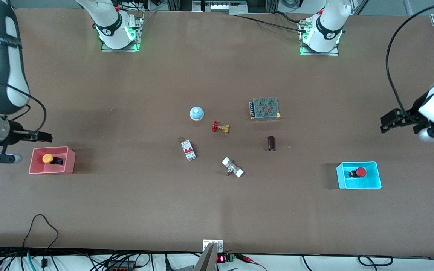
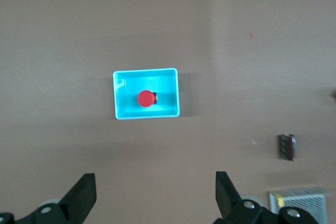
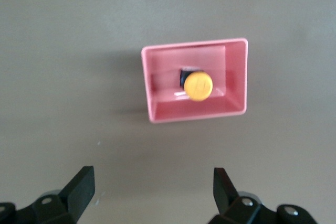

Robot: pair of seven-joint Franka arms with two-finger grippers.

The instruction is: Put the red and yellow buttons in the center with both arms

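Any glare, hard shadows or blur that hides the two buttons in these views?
Front view: even light, soft shadows beside the pink tray and blue tray; yellow button and red button small but clear. Left wrist view: slight sheen on the blue tray's inner wall. Right wrist view: dimmer, yellow button sharp.

The table looks matt brown; the pink tray and cyan tray look like smooth plastic.

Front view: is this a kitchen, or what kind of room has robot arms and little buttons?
Probably a robot lab, not a kitchen. Two arms are bolted to a bare brown table, cables run along its edge, and electrical parts lie there, like a circuit breaker and a power supply.
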